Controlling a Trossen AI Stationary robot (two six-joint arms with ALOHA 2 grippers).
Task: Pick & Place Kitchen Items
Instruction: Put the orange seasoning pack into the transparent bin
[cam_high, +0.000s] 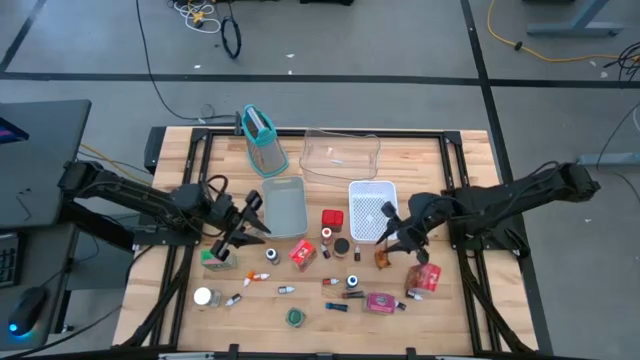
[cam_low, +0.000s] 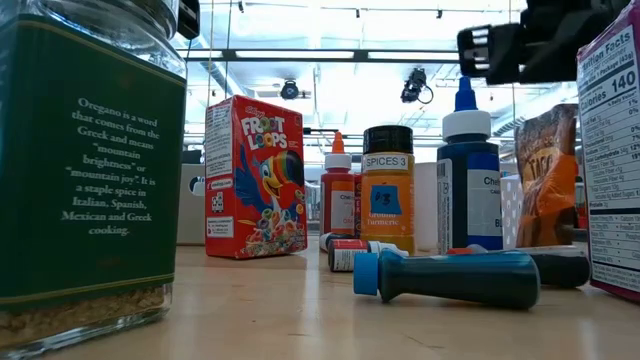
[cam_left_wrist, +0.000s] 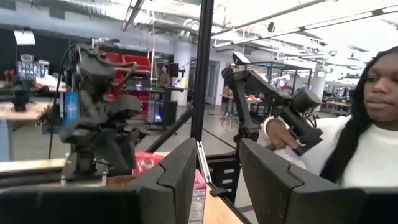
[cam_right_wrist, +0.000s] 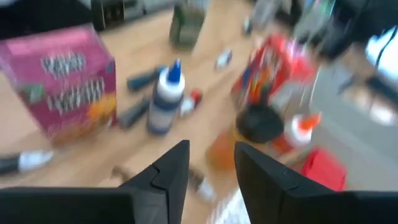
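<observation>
Fingers of both grippers, left (cam_high: 238, 238) and right (cam_high: 391, 240), stand spread, empty, angled inward.

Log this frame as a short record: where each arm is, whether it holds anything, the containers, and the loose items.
left gripper: above the table's left side, near the green box; fingers apart, nothing between them
right gripper: beside the white basket, over small items; fingers apart, empty
containers: grey tray, clear tray, white basket
loose items: cereal box, pink box, bottles and vials scattered on the front of the table
</observation>
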